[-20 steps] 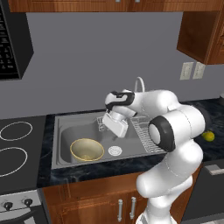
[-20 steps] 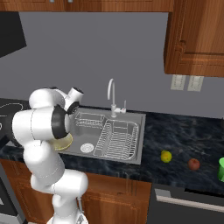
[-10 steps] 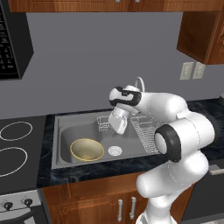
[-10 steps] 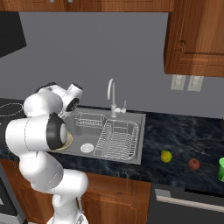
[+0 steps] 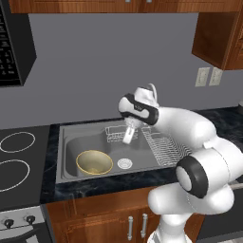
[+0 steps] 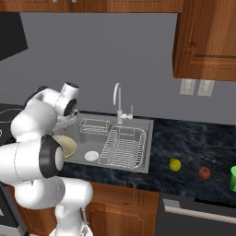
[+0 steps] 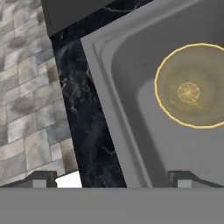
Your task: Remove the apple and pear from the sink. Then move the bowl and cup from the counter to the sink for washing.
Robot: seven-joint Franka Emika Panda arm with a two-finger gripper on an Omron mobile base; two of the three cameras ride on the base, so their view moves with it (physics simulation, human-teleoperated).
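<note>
The pale yellow bowl (image 5: 95,162) lies in the left part of the grey sink (image 5: 70,142), beside the round drain. My gripper (image 5: 127,138) hangs open and empty above the sink's middle, to the right of the bowl and apart from it. In the hand view the bowl (image 7: 192,92) lies at the upper right, on the floor of the sink (image 7: 131,131), beyond my open gripper (image 7: 111,178). On the dark counter (image 6: 193,143) right of the sink rest the yellow-green pear (image 6: 174,164), the red apple (image 6: 204,173) and, at the frame's edge, the green cup (image 6: 233,177).
A wire rack (image 6: 124,146) fills the sink's right half and a small wire basket (image 5: 115,134) sits at its back. The chrome faucet (image 6: 118,99) rises behind the basin. A black stovetop (image 5: 19,156) with white rings lies left of the sink. Wooden cabinets hang overhead.
The arm has swung round and its elbow has dropped lower. The hand stays over the sink's middle and has turned a little. The jaws are as wide as before.
</note>
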